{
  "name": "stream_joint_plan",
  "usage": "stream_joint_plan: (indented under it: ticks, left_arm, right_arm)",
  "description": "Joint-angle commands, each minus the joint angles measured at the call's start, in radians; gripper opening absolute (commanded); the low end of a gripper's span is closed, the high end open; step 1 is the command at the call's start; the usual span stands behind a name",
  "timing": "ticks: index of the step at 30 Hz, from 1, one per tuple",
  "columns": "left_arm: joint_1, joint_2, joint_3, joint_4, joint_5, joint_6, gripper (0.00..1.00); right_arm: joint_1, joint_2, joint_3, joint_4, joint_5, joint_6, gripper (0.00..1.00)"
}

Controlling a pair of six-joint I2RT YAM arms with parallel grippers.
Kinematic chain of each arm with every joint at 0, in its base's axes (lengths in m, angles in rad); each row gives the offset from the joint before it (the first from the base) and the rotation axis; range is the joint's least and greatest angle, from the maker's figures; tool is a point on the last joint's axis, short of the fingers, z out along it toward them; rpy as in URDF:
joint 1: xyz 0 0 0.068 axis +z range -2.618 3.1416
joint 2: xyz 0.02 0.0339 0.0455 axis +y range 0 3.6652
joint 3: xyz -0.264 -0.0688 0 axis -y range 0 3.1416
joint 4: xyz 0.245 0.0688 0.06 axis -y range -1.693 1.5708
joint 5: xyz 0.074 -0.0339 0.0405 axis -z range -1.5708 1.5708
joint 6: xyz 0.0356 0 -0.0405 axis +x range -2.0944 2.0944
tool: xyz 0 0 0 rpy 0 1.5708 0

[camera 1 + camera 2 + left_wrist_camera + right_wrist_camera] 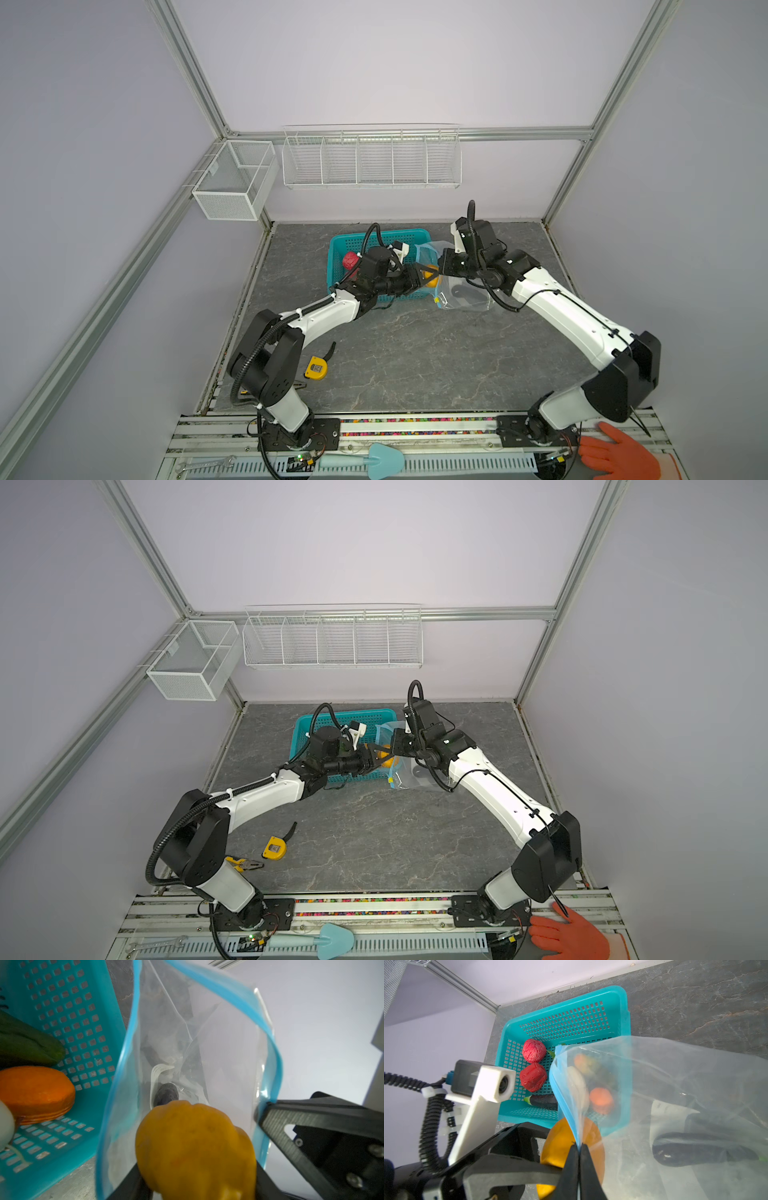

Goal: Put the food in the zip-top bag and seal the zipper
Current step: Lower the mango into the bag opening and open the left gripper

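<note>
Two tools meet at the mouth of the zip-top bag (675, 1076), which lies on the table (415, 353) just beside the teal basket (571, 1012): the right tool (579, 1145) is clenched on the zipper (228, 995), and the left tool (431, 277) grasps a yellow food piece (195, 1147) there

Your food (534, 1050) lies in the basket (399, 237); the zip-top bag (469, 301) lies just right of the basket, the tape measure (316, 368) well in front of it, leftward.
</note>
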Motion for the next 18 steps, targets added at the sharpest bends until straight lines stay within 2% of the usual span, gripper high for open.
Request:
stream_joint_plan:
  ticks: [1,11,18]
  left_arm:
    - [-0.007,0.017,0.038,-0.035,-0.017,0.027,0.58]
    - [-0.009,0.004,0.052,-0.08,-0.037,0.055,0.82]
    - [-0.007,-0.012,0.084,-0.164,-0.05,0.102,0.82]
  right_arm:
    - [0.008,-0.038,0.012,0.013,-0.002,0.014,0.07]
    - [0.008,-0.037,0.01,0.013,-0.002,0.011,0.07]
    - [0.002,-0.039,-0.012,0.005,0.015,0.005,0.07]
